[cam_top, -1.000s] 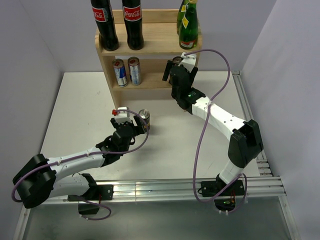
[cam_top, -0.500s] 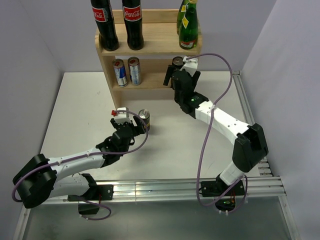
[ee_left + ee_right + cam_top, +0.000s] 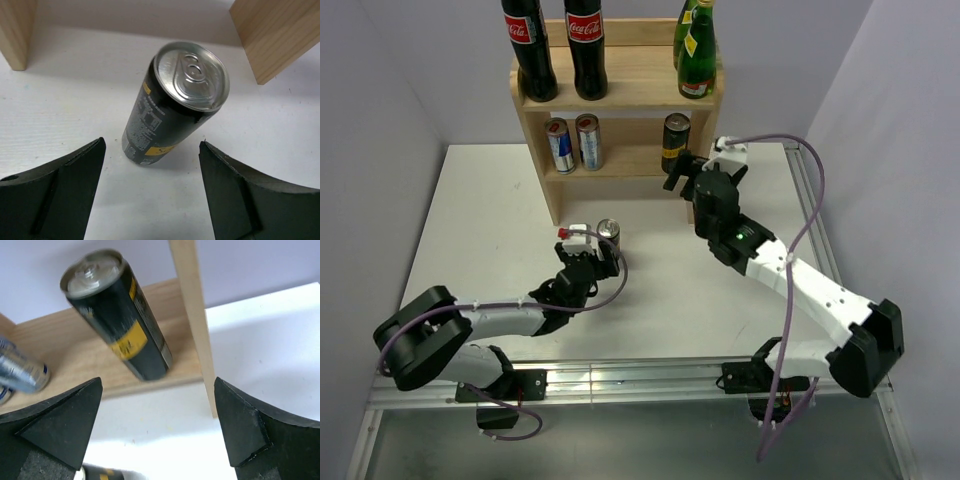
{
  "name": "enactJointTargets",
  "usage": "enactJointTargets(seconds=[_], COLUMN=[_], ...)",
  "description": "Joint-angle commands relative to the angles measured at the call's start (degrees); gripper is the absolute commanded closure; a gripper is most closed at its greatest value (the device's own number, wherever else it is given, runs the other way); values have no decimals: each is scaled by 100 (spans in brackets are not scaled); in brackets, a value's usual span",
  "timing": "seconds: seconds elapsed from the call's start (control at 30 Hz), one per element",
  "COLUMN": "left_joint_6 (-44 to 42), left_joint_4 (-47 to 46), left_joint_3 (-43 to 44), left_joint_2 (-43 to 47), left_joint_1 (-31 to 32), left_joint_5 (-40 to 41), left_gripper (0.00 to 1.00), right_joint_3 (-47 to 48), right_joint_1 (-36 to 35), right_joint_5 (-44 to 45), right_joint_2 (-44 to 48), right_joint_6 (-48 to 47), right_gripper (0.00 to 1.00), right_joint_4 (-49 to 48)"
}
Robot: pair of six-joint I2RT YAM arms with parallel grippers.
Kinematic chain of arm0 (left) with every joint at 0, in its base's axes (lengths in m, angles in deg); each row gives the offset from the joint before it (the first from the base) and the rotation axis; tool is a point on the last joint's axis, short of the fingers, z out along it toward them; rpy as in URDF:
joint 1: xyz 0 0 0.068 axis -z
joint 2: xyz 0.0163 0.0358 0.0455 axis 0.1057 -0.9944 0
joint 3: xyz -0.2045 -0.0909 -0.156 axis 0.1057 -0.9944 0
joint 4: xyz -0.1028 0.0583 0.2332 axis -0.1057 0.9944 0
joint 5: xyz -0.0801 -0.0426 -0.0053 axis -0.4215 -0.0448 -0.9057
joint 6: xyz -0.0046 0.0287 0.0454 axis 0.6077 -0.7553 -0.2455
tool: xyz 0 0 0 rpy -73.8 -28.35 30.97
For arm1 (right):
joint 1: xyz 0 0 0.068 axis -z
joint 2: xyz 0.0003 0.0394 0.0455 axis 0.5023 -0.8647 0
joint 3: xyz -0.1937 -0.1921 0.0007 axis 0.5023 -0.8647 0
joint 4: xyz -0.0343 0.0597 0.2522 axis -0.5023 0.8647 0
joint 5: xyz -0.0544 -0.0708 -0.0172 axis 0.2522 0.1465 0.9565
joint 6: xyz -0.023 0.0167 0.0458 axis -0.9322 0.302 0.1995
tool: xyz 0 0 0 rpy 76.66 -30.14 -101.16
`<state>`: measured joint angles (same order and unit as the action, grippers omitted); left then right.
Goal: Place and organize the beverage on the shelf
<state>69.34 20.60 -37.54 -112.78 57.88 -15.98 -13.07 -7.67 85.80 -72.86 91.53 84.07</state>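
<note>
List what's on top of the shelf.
On the shelf top, two cola bottles stand at the left and green bottles at the right. One green bottle covers most of another, so their count is unsure.

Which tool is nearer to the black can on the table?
Left. The left tool is open just before the black can, one finger toward each side. The right tool is off by the shelf, facing a second can on it.

White table point(image 3: 480, 220) w/ shelf point(image 3: 640, 75) at back, black can point(image 3: 608, 232) upright nearby.
</note>
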Motion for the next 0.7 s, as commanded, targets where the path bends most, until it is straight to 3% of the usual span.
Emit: enactJointTargets(seconds=[0.0,0.27,0.5,0.67], left_joint_6=[-187,-495,-785,-908], left_joint_4=[-1087,-1731,-2066,-2136], left_joint_3=[-43,536,1204,1319], left_joint_2=[-385,-1747,-2802,-3006], left_joint_1=[101,145,119,57], left_joint_5=[-136,267,566,724], left_gripper=[18,21,24,39], right_joint_3=[-390,-1156,-1437,-1508], right_joint_1=[-199,-524,-586,-586], right_joint_5=[392,648,788,833], right_joint_2=[629,2122,2906,3117], right_joint_6=[180,471,524,541], right_gripper=[0,0,0,0], right_joint_4=[113,631,1045,1186])
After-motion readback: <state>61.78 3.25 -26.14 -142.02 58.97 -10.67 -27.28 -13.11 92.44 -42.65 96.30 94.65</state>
